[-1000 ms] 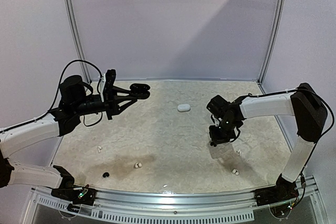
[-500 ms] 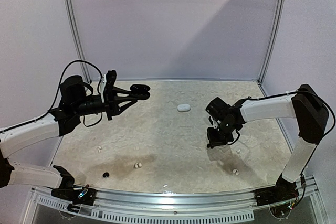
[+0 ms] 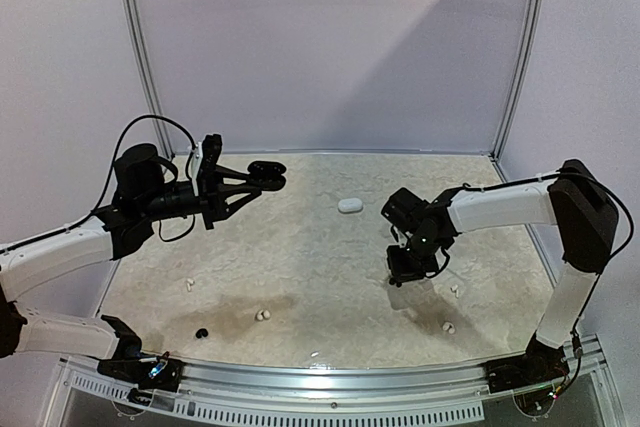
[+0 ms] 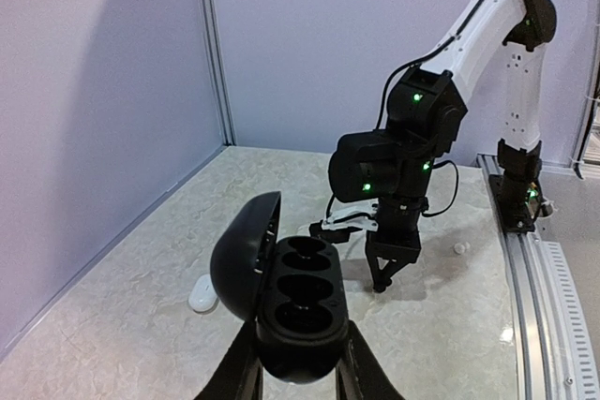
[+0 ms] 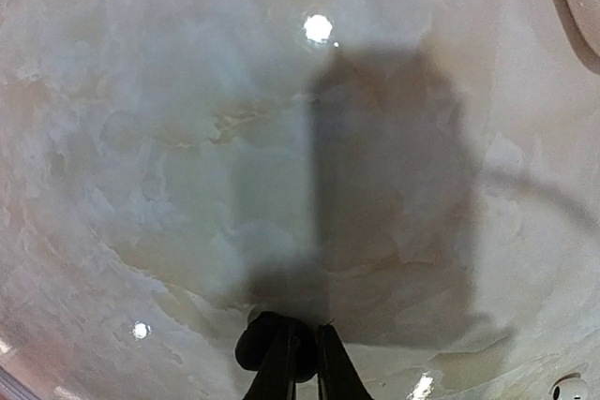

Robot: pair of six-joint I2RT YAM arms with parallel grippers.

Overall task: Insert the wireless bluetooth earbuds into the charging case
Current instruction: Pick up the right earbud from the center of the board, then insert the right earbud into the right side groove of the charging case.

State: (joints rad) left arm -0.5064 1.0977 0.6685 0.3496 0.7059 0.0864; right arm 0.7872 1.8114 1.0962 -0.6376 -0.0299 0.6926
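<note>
Over the table's right side, your right gripper (image 5: 300, 362) is pinched narrow on a black earbud (image 5: 262, 346).
Your left gripper (image 4: 300, 348) clamps the charging case (image 4: 302, 289) aloft at far left, its lid open, presumably so the sockets can receive it.

Broad free lane over mid table (image 3: 310, 277), between left gripper (image 3: 252, 179) clamping the open black case (image 4: 292, 302) aloft and right gripper (image 3: 402, 275), low, pinching a black bud (image 5: 262, 344). Meets white case (image 3: 350, 205) at the far end. Two white buds (image 3: 455, 289) just beside right gripper.
</note>
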